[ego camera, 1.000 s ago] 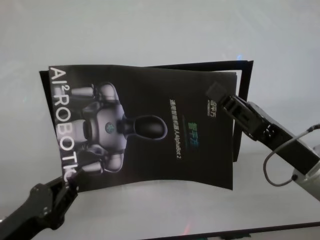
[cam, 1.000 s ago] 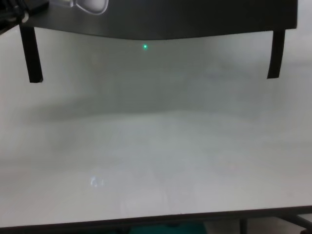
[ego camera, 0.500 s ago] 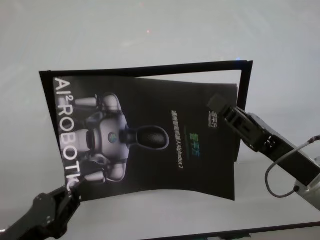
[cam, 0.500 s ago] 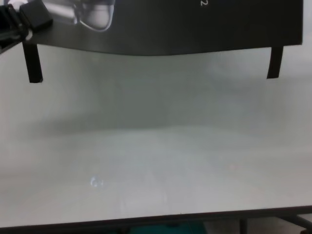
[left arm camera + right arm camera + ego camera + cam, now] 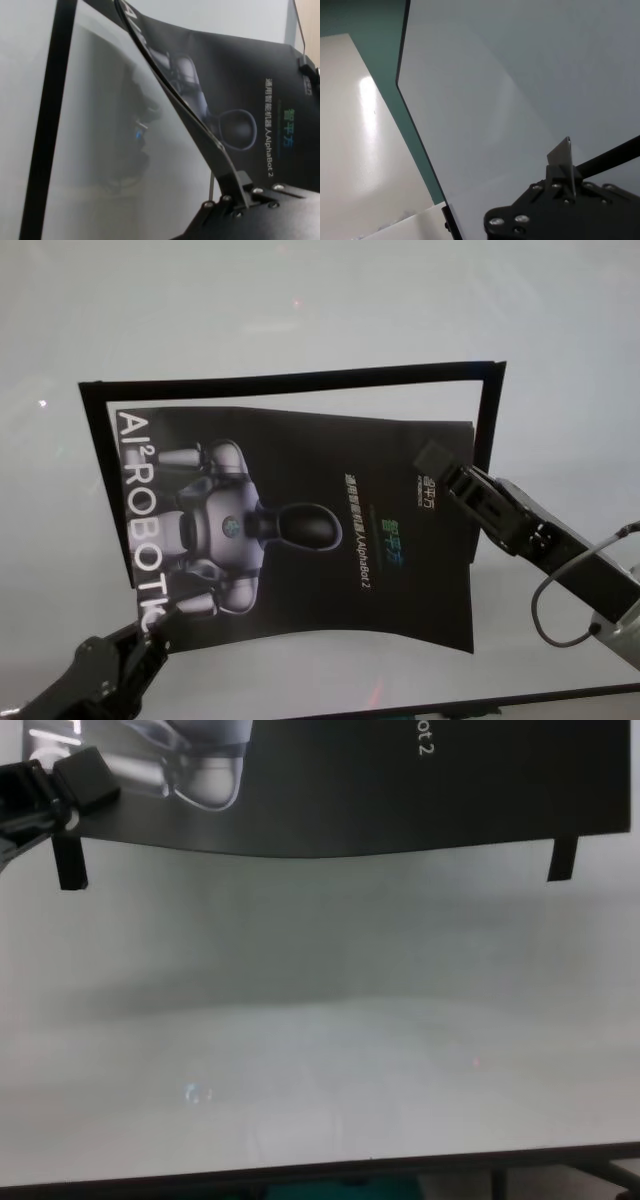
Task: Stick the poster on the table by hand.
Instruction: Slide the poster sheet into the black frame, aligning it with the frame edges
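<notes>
The poster point(image 5: 300, 530), glossy black with a grey robot picture and white lettering, hangs sagging just above the table point(image 5: 300, 300). My left gripper point(image 5: 150, 625) is shut on its near left corner, which also shows in the chest view point(image 5: 62, 782) and the left wrist view point(image 5: 235, 187). My right gripper point(image 5: 440, 465) is shut on the poster's right edge near the far corner. In the right wrist view only a thin sliver of the sheet point(image 5: 561, 150) sticks out of the right gripper point(image 5: 563, 167). The poster's lower edge point(image 5: 400, 800) curves downward in the chest view.
Narrow black tape strips lie on the table: one long strip point(image 5: 290, 380) along the far side, and two side strips whose ends point(image 5: 70, 860) point(image 5: 562, 860) show under the poster. The table's dark front edge point(image 5: 320, 1172) runs close to me. Beyond the table's front edge is teal floor.
Both grippers have drawn the poster toward me and lower. The far tape strip is now fully uncovered, and more of the sheet fills the top of the chest view.
</notes>
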